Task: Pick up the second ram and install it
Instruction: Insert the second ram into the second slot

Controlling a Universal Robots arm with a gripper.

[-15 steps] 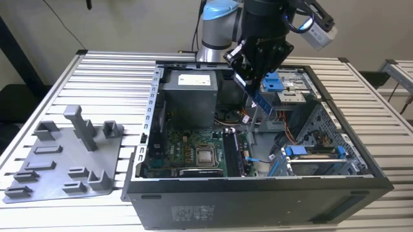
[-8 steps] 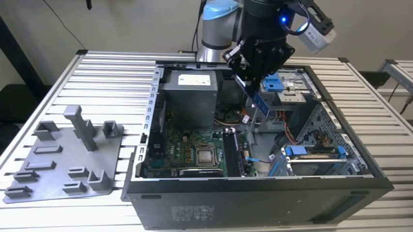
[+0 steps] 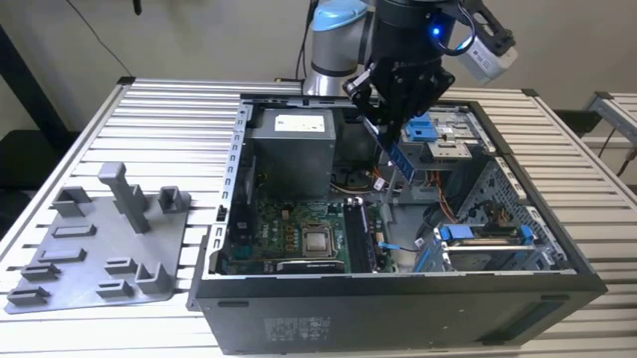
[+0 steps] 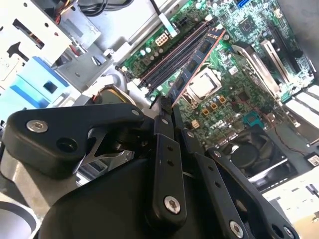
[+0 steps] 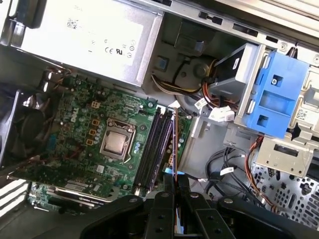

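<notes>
**Alignment for seating**

Exterior view: my gripper (image 3: 394, 123) clamps the second ram (image 3: 400, 160) edge-down over the open case (image 3: 235, 171). Second wrist view: it runs at an angle to the black slots (image 4: 169, 57). First wrist view: edge-on just beside them, not yet lined up for seating.

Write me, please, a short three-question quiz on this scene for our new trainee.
1. True or false: the second ram lies on the grey tray.
2. The gripper is shut on: A) a screwdriver; B) the second ram; C) a loose cable.
3. In the exterior view, on which side of the computer case does the grey tray stand?

Key:
1. False. The gripper holds it above the open case.
2. B.
3. The exterior view's left.
</notes>
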